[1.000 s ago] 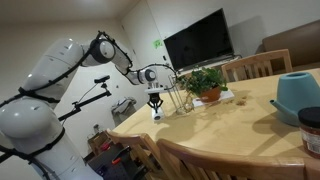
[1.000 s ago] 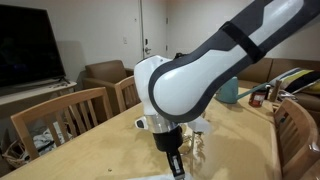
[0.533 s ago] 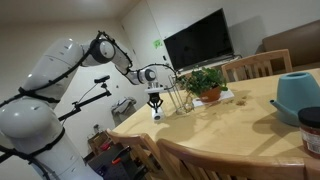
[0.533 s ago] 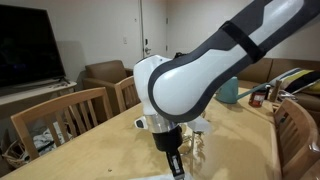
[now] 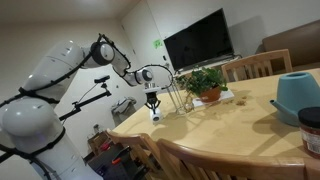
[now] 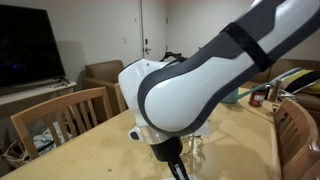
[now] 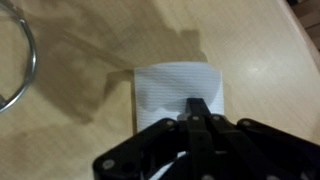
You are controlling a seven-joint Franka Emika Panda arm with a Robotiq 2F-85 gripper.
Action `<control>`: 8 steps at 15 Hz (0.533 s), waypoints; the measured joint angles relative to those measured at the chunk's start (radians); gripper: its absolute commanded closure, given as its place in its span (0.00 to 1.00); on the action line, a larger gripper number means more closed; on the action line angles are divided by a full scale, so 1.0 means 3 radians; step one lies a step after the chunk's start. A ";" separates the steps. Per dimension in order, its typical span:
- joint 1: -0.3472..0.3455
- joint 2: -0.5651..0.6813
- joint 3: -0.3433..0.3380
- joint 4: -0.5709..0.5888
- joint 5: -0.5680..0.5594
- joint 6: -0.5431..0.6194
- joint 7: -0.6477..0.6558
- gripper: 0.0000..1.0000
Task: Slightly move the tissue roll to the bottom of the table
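Note:
The tissue roll [image 5: 156, 115] is a small white roll on the light wooden table [image 5: 235, 130], near its rounded end. My gripper [image 5: 154, 101] comes down on it at a slant from above. In the wrist view the roll [image 7: 170, 88] is a white rectangle, and my black fingers [image 7: 196, 108] are closed together on its near part. In an exterior view the big white arm fills the front; my gripper [image 6: 177, 166] points down at the table [image 6: 90, 150], and the roll is hidden there.
A thin wire rack [image 5: 178, 98] stands just beside the roll; its ring shows in the wrist view [image 7: 27, 60]. A potted plant [image 5: 207, 83] is behind it. A teal pot [image 5: 297, 95] and wooden chairs [image 5: 258, 66] are further along. The table edge [image 7: 300, 40] is close.
In an exterior view the arm's wrist has shifted left and lower in the picture. The roll and gripper stay in about the same place.

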 measured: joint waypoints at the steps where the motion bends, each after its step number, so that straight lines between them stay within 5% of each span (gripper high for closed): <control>1: 0.0030 0.0023 0.0000 0.0038 -0.0053 -0.0099 -0.0015 1.00; 8: 0.0135 0.0132 0.0000 0.0153 -0.0320 -0.0551 -0.0209 1.00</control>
